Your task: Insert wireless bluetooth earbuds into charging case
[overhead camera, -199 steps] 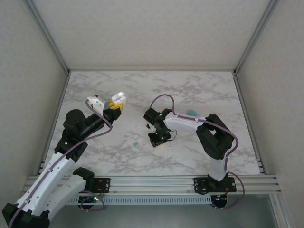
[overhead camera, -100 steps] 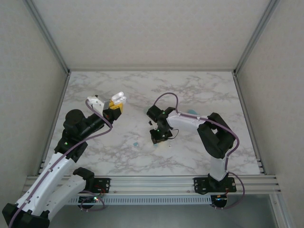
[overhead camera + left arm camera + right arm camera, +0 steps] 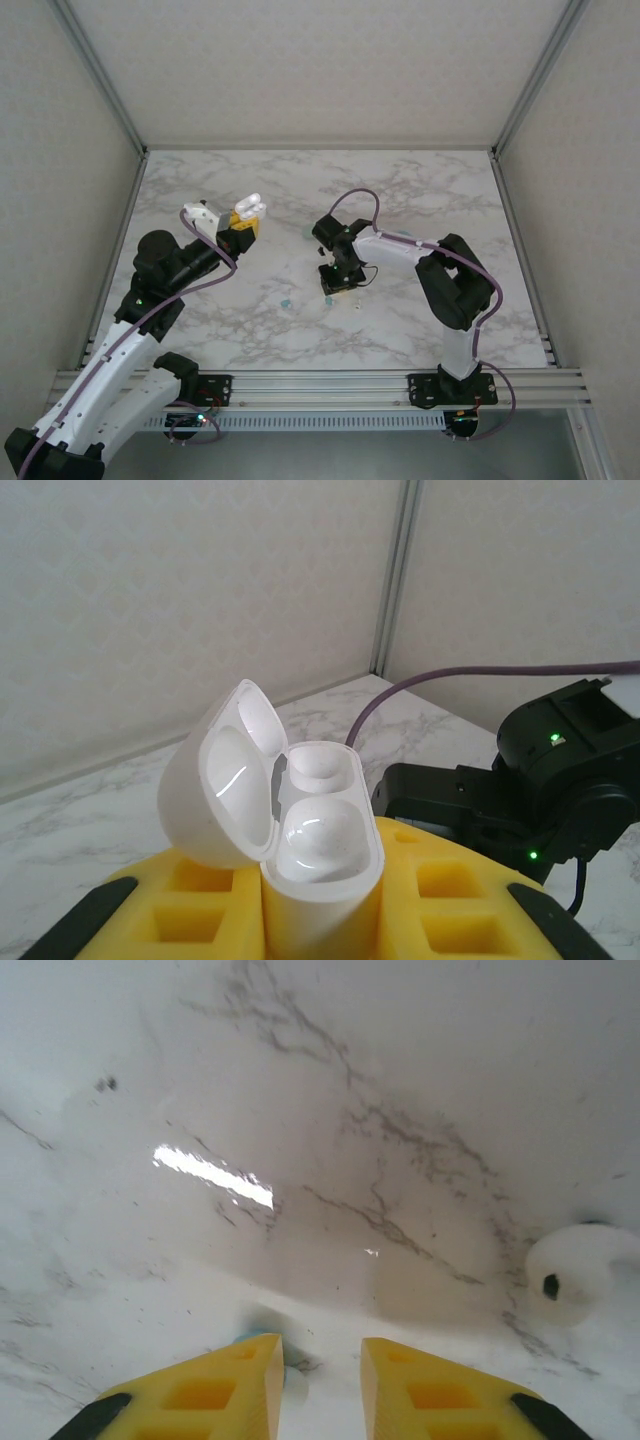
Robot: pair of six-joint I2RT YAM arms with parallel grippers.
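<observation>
The case [image 3: 300,830] is clamped upright between the yellow fingers [image 3: 170,905] of the left gripper [image 3: 320,905], raised above the left half of the table [image 3: 200,180]. Its lid [image 3: 225,780] is swung open to the left, and two glossy wells [image 3: 325,770] are seen inside, both empty. From above, the case [image 3: 248,207] is seen at the tip of the left gripper [image 3: 240,228], well apart from the right gripper [image 3: 334,289].

The right gripper is pointed down at the table near its middle. In the right wrist view its jaws are held apart, with bare marble seen in the gap at the right gripper [image 3: 322,1360]. A teal earbud [image 3: 255,1338] lies on the table just at the tip of the left finger [image 3: 215,1385], partly hidden by it; whether they touch cannot be told. A white earbud [image 3: 572,1272] lies on the marble off to the right, clear of both fingers.

From above, a second teal earbud [image 3: 287,302] is seen on the table to the left of the right gripper, between the two arms
</observation>
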